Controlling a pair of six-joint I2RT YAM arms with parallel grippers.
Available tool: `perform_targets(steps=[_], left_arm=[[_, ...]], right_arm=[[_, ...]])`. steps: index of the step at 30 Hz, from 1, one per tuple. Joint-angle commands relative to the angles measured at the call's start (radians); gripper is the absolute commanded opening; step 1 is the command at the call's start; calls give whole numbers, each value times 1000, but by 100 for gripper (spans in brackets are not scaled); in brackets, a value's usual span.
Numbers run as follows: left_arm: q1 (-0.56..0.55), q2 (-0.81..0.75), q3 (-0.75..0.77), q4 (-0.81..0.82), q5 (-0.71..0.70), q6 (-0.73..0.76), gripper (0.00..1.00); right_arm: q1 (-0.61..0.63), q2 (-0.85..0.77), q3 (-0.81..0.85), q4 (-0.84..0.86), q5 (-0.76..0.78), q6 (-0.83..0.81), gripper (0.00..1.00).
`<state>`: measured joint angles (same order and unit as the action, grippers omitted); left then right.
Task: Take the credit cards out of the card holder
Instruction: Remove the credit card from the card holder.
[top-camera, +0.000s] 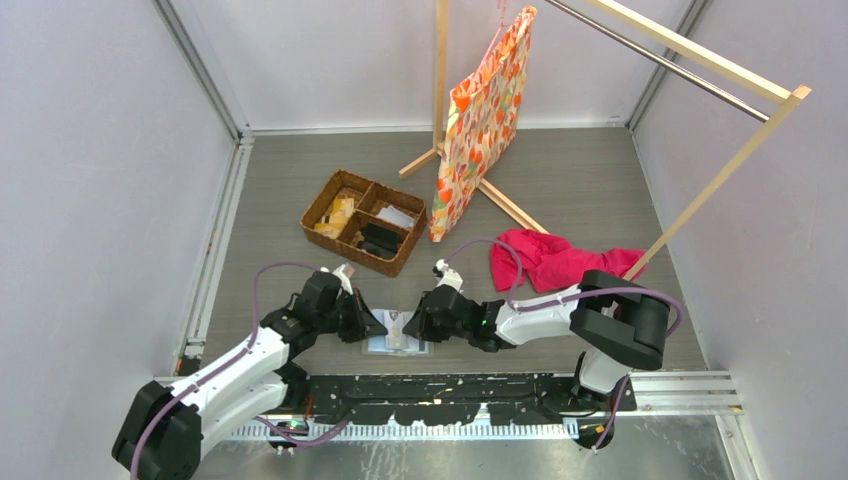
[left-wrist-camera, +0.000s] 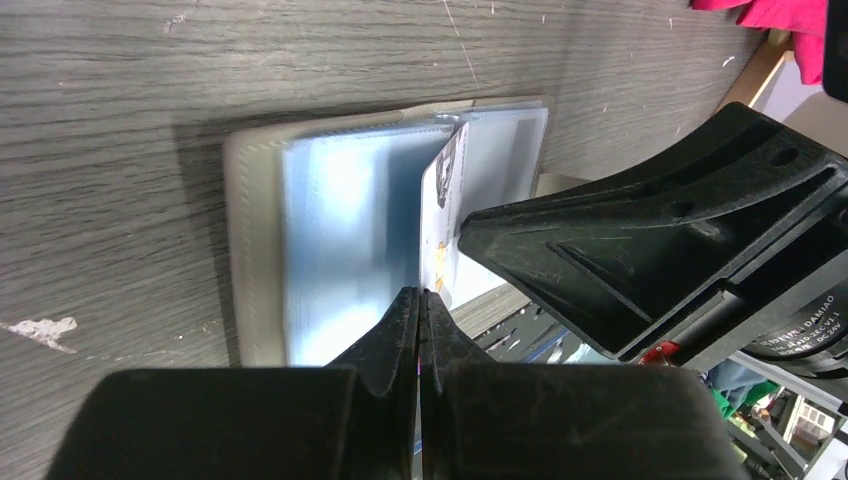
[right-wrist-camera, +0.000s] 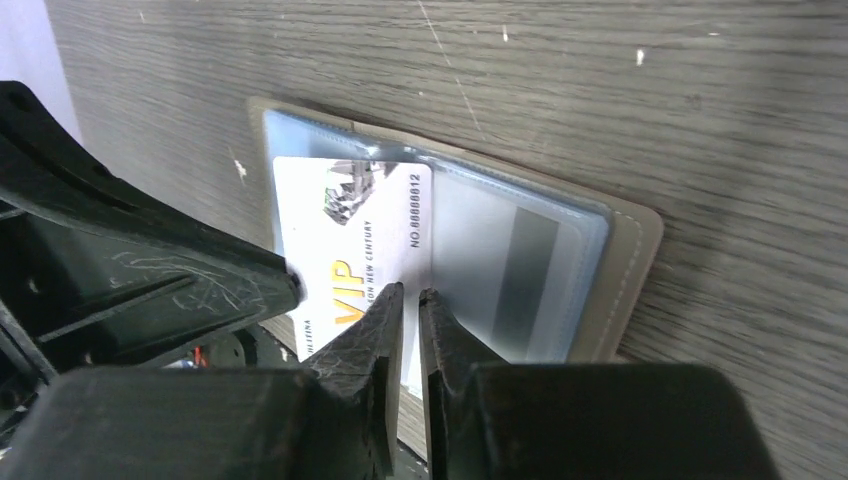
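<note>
extraction step, first card part-way out; card holder (right-wrist-camera: 630, 250) lies open on the surface (right-wrist-camera: 700, 100) between the two arms; credit card (right-wrist-camera: 350, 230) marked vip is tilted up, its far end under the clear sleeve; left end effector (left-wrist-camera: 420, 300) closed, tips at the card's edge, cannot tell whether it pinches the card or only pins the holder; right end effector (right-wrist-camera: 411, 300) a crack apart over the card's near edge, no clamp evident; second card (right-wrist-camera: 525, 270) sits sleeved alongside; next move, as i judge it: right closes on the free edge and draws it straight out, holder kept pinned.
</note>
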<state>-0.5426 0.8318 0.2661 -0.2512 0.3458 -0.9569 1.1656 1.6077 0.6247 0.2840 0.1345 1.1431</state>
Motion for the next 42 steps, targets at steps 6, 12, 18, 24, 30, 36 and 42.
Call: perform_targets(steps=[6,12,18,24,30,36,42], left_arm=[[4,9,-21,109,62,-25,11],[4,40,-24,147,79,-31,25],[5,77,-29,187,98,-37,24],[4,74,-23,188,100,-40,1],[4,-8,43,-15,21,12,1],[6,-119,180,-277,-113,90,1],[15,-21,406,-345,-244,140,1]], right_arm=[[5,15,3,70,-20,29,17],[6,20,-1,75,-19,29,17],[5,21,-6,81,-20,32,17],[5,18,-8,81,-19,33,17],[5,-57,-13,11,3,10,31],[6,-201,-30,-117,79,-18,53],[6,-363,-76,-260,226,4,58]])
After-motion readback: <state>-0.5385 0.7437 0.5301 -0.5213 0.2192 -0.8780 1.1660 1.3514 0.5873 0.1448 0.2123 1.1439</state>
